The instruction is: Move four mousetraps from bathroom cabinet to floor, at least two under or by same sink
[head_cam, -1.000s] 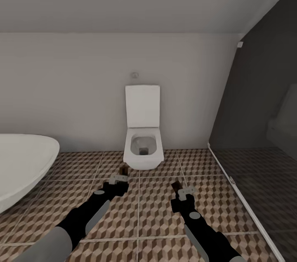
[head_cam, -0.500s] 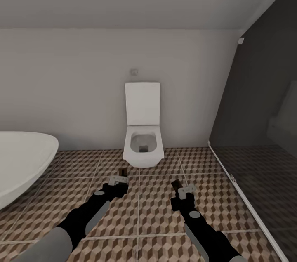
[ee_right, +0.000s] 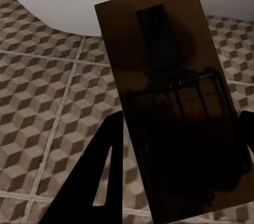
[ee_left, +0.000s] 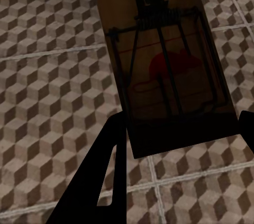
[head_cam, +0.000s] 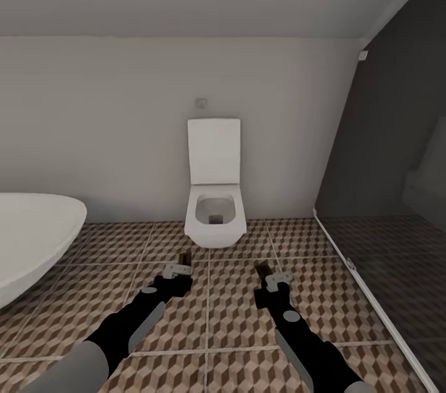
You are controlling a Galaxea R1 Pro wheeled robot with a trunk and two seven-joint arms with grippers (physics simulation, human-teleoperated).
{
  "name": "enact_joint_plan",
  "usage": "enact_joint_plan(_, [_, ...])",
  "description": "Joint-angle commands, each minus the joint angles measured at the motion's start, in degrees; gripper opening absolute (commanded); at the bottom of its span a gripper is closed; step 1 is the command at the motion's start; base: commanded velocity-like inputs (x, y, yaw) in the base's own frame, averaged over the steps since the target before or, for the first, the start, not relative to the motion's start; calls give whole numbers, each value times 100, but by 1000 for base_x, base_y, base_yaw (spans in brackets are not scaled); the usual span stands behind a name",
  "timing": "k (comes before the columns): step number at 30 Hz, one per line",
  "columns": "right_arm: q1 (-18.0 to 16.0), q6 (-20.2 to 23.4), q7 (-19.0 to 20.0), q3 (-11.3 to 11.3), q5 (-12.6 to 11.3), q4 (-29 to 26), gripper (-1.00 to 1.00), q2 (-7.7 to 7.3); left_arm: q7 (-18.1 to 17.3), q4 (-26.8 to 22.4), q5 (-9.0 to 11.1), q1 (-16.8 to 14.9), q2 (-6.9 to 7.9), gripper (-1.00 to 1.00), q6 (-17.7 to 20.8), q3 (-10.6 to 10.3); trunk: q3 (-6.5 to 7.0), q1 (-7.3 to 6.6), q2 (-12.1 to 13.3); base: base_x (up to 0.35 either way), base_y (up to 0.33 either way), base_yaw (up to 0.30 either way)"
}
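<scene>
Both tools are loaded: our left tool (head_cam: 183, 264) is clamped on one mousetrap (ee_left: 164, 60), and our right tool (head_cam: 267, 276) is clamped on a second mousetrap (ee_right: 174, 102). In each wrist view a dark wooden board with its wire spring bar sits between the black fingers (ee_left: 103, 181), reaching out past their tips, and on the left one we can make out the red mouse mark. In the head view both arms are stretched forward and low over the bathroom floor (head_cam: 229, 312), with the traps showing as small dark tabs at the tool ends, held above the cube-patterned tiles rather than lying on them. Ahead of us stands a white toilet (head_cam: 215, 195) against the wall, the rim of a white bathtub (head_cam: 37, 238) lies off to our left, and a dark glass shower stall (head_cam: 390, 195) closes off our right. We judge the task to be partway along: two traps are out of the cabinet and in hand, but none is set down yet. Still to do, as we read it, is finding the sink, laying these two under or beside it, and getting the other two onto the same tiles.
</scene>
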Motion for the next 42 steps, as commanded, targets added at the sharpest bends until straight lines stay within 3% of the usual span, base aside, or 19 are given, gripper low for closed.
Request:
enact_joint_plan(1, [-6,28,-60,34,-45,-39,-100,-12,58,-13,49,-8,7,-100,17,-39,-24,22,-44,0,0,0])
enact_joint_plan(24, [-6,25,-61,40,-45,-101,-100,-26,58,-20,47,-6,3,-100,17,-39,-437,527,-967,0,0,0])
enact_joint_plan(42, [-6,22,-61,43,-45,-100,-100,-20,49,-16,49,-5,3,-100,17,-39,-437,527,-967,0,0,0])
